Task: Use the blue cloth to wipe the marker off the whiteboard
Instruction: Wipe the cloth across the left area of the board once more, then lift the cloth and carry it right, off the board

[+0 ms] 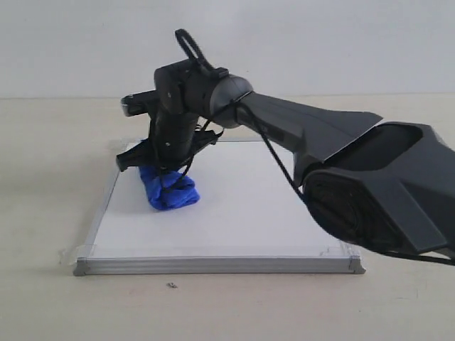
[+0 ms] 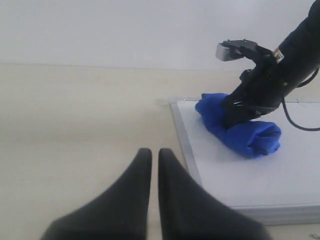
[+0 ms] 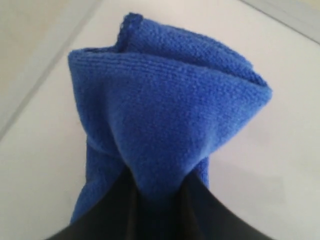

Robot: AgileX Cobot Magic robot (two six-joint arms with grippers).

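The whiteboard (image 1: 234, 227) lies flat on the table, and its visible white surface shows no red marker. The blue cloth (image 1: 168, 188) rests bunched on the board's left part. My right gripper (image 1: 165, 167) reaches across from the right and is shut on the blue cloth (image 3: 160, 120), which bulges out between its black fingers (image 3: 107, 210). The left wrist view shows the same cloth (image 2: 240, 130) on the board (image 2: 260, 175) under the right arm. My left gripper (image 2: 151, 156) hovers over bare table left of the board, its fingers almost together with nothing between them.
The right arm's large dark body (image 1: 370, 185) spans the board's right side. A small dark speck (image 1: 172, 285) lies on the beige table in front of the board's grey frame (image 1: 213, 266). A pale wall stands behind.
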